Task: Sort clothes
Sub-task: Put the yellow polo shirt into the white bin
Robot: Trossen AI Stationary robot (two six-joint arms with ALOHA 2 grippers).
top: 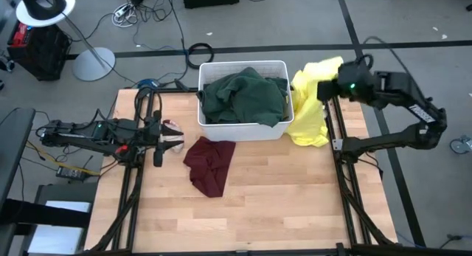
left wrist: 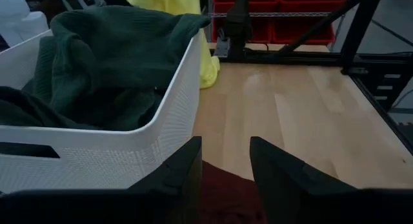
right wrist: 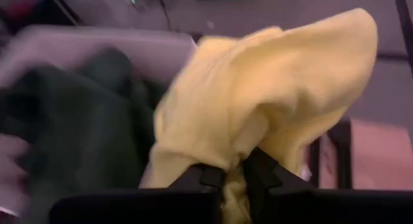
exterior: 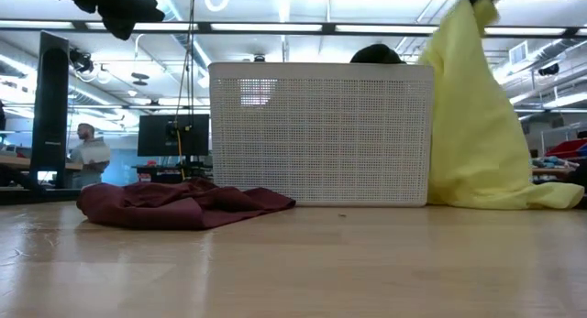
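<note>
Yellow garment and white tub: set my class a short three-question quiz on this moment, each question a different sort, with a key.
1. True or false: the right tool is shut on the yellow garment.
2. Which colour of clothing fills the white tub? A maroon; B dark green; C pink.
3. Fill in: the maroon garment lies on the ____, in front of the tub.

Key: 1 true; 2 B, the green clothing; 3 table.
</note>
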